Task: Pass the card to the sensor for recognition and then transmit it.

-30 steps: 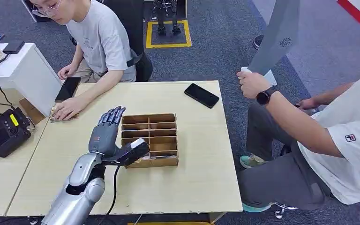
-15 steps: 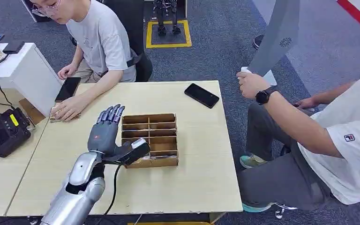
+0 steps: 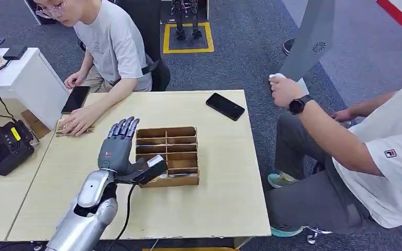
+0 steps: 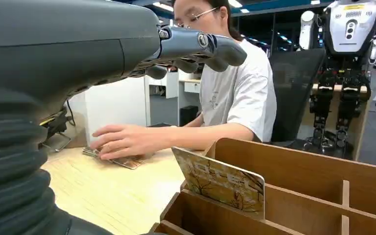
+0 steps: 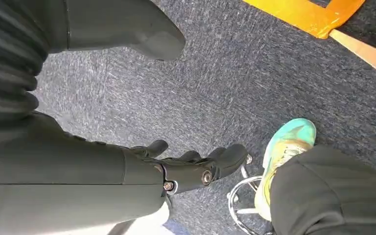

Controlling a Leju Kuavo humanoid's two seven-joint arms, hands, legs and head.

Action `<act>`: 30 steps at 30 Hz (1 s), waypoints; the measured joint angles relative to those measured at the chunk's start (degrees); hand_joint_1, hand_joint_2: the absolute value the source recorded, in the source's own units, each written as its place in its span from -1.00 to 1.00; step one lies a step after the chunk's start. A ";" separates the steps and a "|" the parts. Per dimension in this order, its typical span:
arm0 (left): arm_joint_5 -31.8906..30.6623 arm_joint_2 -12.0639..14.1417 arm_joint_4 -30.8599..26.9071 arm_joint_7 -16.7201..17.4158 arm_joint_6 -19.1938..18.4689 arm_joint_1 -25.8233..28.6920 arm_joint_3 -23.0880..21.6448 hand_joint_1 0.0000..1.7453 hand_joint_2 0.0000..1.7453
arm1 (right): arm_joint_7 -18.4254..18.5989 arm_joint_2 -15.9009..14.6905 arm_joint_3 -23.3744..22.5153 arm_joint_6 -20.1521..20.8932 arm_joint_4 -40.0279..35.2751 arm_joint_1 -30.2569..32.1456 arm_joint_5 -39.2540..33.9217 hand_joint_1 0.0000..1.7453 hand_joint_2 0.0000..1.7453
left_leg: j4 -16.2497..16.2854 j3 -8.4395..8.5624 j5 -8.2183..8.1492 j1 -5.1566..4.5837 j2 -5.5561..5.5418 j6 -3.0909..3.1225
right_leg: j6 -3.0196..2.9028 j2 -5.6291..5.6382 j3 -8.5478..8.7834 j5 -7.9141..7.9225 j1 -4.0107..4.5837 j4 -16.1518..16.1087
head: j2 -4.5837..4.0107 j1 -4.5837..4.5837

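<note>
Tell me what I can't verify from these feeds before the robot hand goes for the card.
- Card: its lower edge sits behind the wooden organizer wall in the left wrist view; the print is too blurred to read.
- Left robot hand: in the head view, the card shows only as a thin edge, so contact can't be judged.
- Right robot hand: hangs over carpet.
- Sensor: cannot identify it.

Your counter [image 3: 214,198] carries a wooden tray [image 3: 168,155] just beside the left hand [image 3: 116,150], a phone [image 3: 225,106] beyond it, and cards [image 3: 63,127] under a person's hand [image 3: 77,120].

Card [image 4: 220,182] stands, seemingly tilted, in the divided box [image 3: 167,155] beside left hand [image 3: 116,149].
</note>
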 joint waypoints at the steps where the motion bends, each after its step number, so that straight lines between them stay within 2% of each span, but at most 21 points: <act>1: 0.00 0.00 0.00 0.00 0.00 0.00 0.00 -1.00 1.00 | 0.02 0.00 0.09 0.00 0.00 0.00 -0.07 -1.00 1.00 | 0.00 0.00 0.00 0.00 0.00 0.00 | 0.00 0.00 0.00 0.00 0.00 0.00 | 0.00 0.00; 10: 1.51 -0.44 0.00 -2.30 0.02 0.09 -0.02 -1.00 1.00 | 0.61 -0.31 1.84 0.04 0.09 0.66 -2.36 -1.00 1.00 | 0.00 -0.01 0.00 0.00 0.00 0.00 | 0.00 0.00 0.00 0.00 0.00 0.00 | 0.00 0.00; 30: 2.86 -1.64 -0.63 -2.86 -0.66 0.00 -0.98 -1.00 1.00 | 0.77 -0.79 3.65 -0.42 0.87 0.79 -3.74 -1.00 1.00 | 0.00 -0.01 0.00 0.00 0.00 0.00 | 0.00 0.00 0.00 0.00 0.00 0.00 | 0.00 0.00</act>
